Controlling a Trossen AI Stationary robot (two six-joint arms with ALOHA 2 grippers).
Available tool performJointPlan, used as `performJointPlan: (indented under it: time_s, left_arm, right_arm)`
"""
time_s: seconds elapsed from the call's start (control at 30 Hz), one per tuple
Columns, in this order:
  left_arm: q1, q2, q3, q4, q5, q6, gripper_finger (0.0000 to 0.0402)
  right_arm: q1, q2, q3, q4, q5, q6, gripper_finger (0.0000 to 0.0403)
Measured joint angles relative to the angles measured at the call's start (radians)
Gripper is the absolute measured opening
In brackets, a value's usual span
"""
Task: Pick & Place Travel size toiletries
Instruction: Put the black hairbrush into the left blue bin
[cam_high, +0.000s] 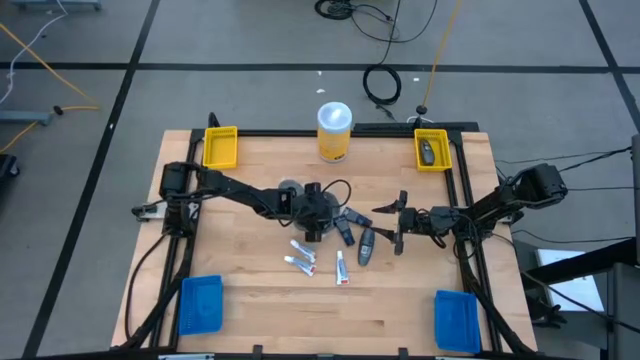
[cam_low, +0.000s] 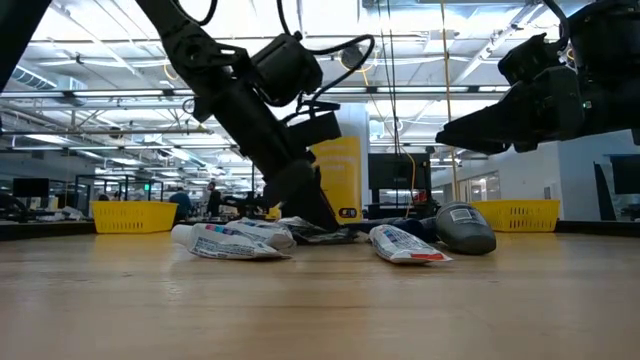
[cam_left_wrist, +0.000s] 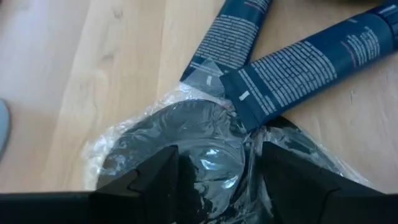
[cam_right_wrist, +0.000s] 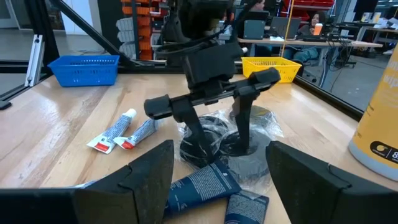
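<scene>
Dark discs (cam_left_wrist: 186, 134) in clear wrappers lie mid-table, touching two blue tubes (cam_left_wrist: 305, 62). The left gripper (cam_right_wrist: 217, 134) stands on them, fingers (cam_right_wrist: 242, 124) spread apart around a disc. White tubes (cam_high: 303, 258) lie nearby. Right gripper (cam_high: 397, 222) hovers just beside the pile, released and empty.

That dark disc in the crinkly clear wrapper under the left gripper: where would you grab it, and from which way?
Probably from straight above, across its edges. The wrapped disc lies flat on the table, so only a top-down pinch fits. The left gripper already stands over it with fingers spread to either side. Two dark blue tubes overlap one edge, so the free sides look safer.
</scene>
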Motion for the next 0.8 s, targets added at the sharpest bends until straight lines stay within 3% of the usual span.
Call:
performJointPlan:
  time_s: [0.17,0.5,0.67,0.8]
  left_arm:
    - [0.02,0.0,0.0,-0.018,0.049,-0.04,0.017]
    - [0.029,-0.034,-0.002,-0.037,0.027,-0.045,0.0011]
    - [-0.001,-0.133,-0.004,-0.051,-0.073,-0.04,0.0014]
    - [-0.038,-0.239,-0.003,-0.07,-0.094,-0.047,0.0003]
  right_arm:
    - [0.0,0.0,0.0,0.0,0.0,0.0,0.0249]
    - [0.0,0.0,0.0,0.0,0.0,0.0,0.0249]
    - [0.0,0.0,0.0,-0.001,0.0,0.001,0.0249]
    - [0.0,0.0,0.0,-0.002,0.0,0.001,0.0249]
